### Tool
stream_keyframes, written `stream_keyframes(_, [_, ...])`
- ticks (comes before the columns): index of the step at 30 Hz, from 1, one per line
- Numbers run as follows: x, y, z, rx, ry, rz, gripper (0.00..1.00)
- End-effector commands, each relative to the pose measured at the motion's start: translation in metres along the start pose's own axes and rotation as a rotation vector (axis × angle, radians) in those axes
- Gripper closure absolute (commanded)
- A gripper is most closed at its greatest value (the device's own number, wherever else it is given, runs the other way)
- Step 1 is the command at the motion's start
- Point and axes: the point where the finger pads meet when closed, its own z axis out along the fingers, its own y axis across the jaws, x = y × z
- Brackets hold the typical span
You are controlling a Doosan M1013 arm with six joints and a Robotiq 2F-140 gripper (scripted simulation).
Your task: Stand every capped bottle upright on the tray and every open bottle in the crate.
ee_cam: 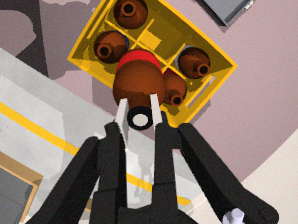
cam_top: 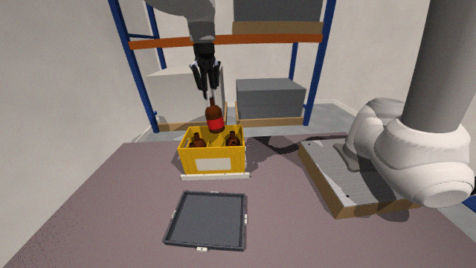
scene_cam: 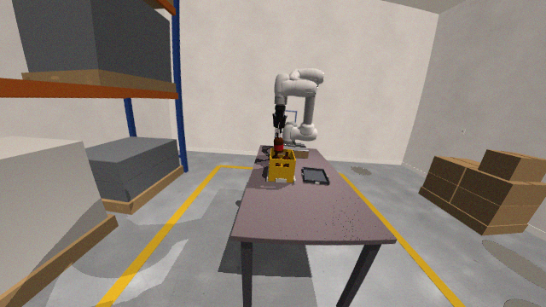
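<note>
It was a warehouse: a blue-and-orange pallet rack [scene_cam: 178, 85] held wrapped loads on wooden pallets [scene_cam: 141, 194], stacked cardboard boxes [scene_cam: 478, 188] sat by the wall, and yellow lane lines [scene_cam: 171, 222] marked the concrete floor around the bench [scene_cam: 316, 213].
</note>
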Motion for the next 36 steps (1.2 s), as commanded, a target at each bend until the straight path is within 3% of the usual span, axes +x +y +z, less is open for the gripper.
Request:
stream_keyframes(1, [0.0,0.0,-0.002,0.0,0.0,0.0,1.0])
stream_keyframes(16, [0.042,-0.001,-0.003,0.0,0.0,0.0,1.0])
stream_keyframes(36, [0.075,0.009,-0.003,0.0,0.0,0.0,1.0])
